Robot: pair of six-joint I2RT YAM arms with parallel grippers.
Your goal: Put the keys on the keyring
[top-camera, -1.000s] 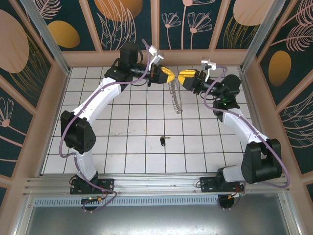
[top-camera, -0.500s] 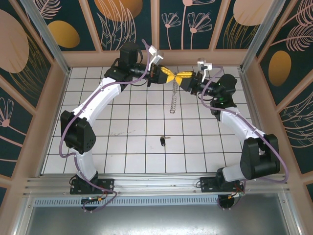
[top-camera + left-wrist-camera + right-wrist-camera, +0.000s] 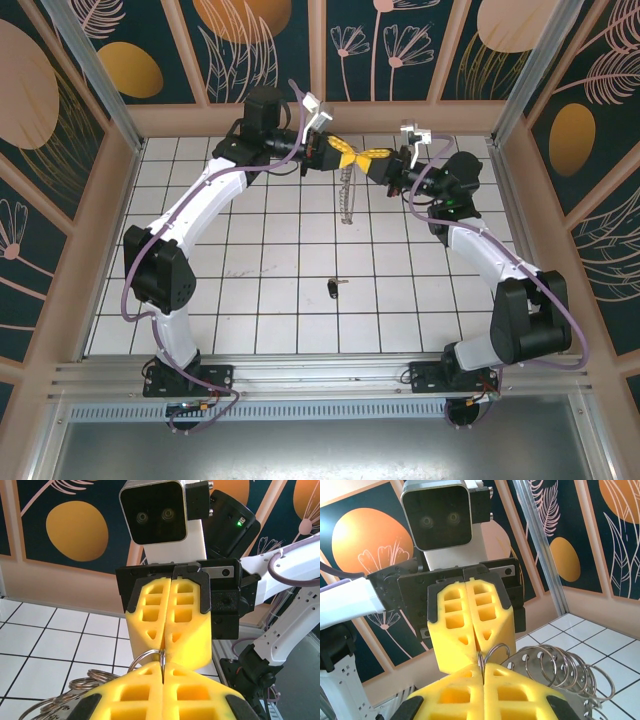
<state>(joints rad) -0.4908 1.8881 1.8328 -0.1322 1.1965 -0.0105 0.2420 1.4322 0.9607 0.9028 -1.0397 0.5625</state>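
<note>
The keyring (image 3: 347, 198) is a string of linked metal rings hanging above the far middle of the tiled floor. My left gripper (image 3: 350, 158) and right gripper (image 3: 368, 155) meet tip to tip, both shut on its top ring. In the left wrist view my own yellow fingers (image 3: 162, 666) pinch that top ring (image 3: 145, 656), with the right gripper (image 3: 169, 615) facing them. The right wrist view shows my right gripper (image 3: 482, 667) clamped on the same ring (image 3: 496, 652), with the other rings (image 3: 565, 672) trailing to the right. The key (image 3: 333, 288), black-headed and tiny, lies on the tiles nearer the front.
The white tiled floor (image 3: 250, 300) is enclosed by wooden-framed patterned walls (image 3: 130, 120) at the back and sides. An aluminium rail (image 3: 320, 372) with both arm bases runs along the near edge.
My right gripper has moved left to meet the left gripper and closed on the keyring's top ring. The hanging rings swung left and now hang straighter. The key has not moved.
</note>
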